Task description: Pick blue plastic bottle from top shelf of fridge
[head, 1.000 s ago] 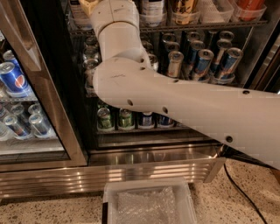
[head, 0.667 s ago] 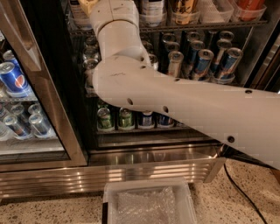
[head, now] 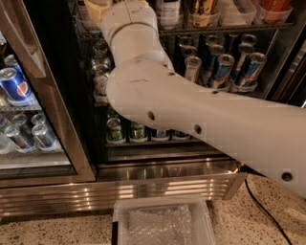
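The gripper is out of view past the top edge, above the white robot arm (head: 129, 28); its state cannot be told. Just right of the arm, with little gap, the blue plastic bottle (head: 169, 10), clear with a white, dark-banded label, stands at the front edge of the black wire top shelf (head: 229, 28) in the black-lined fridge (head: 167, 184). A gold-labelled amber bottle (head: 202, 9) crowds its right.

Dim interior of fridge (head: 57, 57), streaky glare on its steel base (head: 162, 186); jaws beyond top edge.
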